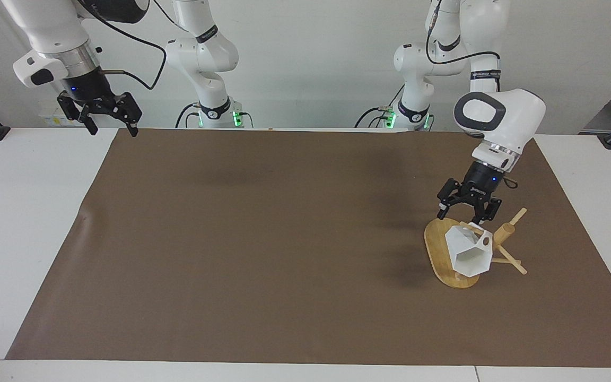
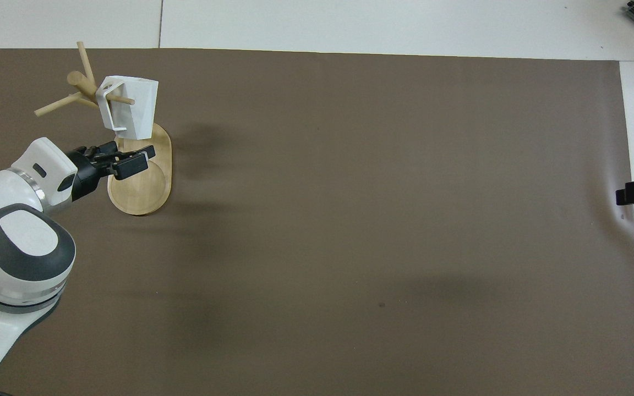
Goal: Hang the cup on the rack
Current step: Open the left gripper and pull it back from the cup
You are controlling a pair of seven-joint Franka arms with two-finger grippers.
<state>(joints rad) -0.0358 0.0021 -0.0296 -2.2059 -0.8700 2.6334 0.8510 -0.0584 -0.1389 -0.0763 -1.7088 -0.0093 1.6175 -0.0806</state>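
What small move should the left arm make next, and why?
Probably lift the left gripper up and away. The white faceted cup hangs by its handle on a peg of the bamboo mug rack, and the open fingers hold nothing. The right gripper waits.

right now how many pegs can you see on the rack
4 on the rack: one through the cup handle, three bare ones pointing toward the left arm's table end. Others may be hidden.

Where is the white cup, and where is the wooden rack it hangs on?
cup [image 1: 471, 253]: facing view, on its white faceted side.
rack [image 1: 439, 249]: facing view, on the bare oval base.
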